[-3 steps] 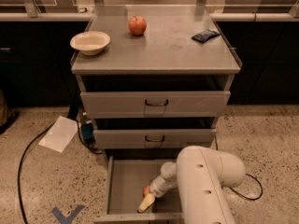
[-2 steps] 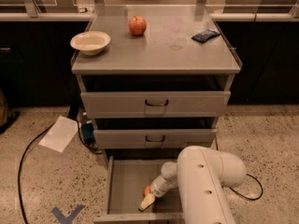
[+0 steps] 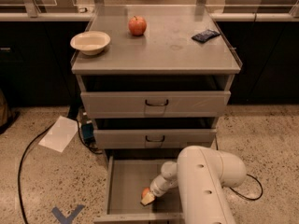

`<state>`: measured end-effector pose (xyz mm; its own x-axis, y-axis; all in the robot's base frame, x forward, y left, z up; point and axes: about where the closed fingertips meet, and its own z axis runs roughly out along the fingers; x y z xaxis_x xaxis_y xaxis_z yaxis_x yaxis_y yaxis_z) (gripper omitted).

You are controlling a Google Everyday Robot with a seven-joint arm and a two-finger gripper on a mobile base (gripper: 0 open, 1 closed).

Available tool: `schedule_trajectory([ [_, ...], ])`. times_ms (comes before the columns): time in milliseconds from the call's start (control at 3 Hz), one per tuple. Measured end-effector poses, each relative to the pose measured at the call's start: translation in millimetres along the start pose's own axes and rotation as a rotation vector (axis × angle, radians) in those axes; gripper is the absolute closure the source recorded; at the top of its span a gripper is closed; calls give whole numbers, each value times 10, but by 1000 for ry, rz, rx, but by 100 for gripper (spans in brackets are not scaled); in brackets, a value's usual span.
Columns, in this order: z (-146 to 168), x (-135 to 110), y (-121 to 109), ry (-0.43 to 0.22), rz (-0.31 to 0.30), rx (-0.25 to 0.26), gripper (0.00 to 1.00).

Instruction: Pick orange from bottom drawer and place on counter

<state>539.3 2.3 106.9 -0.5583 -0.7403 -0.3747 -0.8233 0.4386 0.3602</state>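
Our gripper (image 3: 148, 198) sits in the open grey metal bottom drawer (image 3: 122, 181) at the small round orange (image 3: 145, 191); its grip we cannot tell.

No legible text, labels or numbers, pincer (image 3: 148, 198) in bottom drawer (image 3: 125, 181)

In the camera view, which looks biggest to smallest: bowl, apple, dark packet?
1. bowl, biggest.
2. dark packet and apple look about alike, so no ranking.
The gripper is down in the bottom drawer.
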Motion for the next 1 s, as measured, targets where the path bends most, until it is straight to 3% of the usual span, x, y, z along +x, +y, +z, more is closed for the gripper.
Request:
schedule_trajectory([
  [333,-26,-11,11,0,0,0,89],
  [667,-406,-26,161,-51,-10,-52,100],
  [1000,-1146,-121,465,-153,-56,-143,100],
])
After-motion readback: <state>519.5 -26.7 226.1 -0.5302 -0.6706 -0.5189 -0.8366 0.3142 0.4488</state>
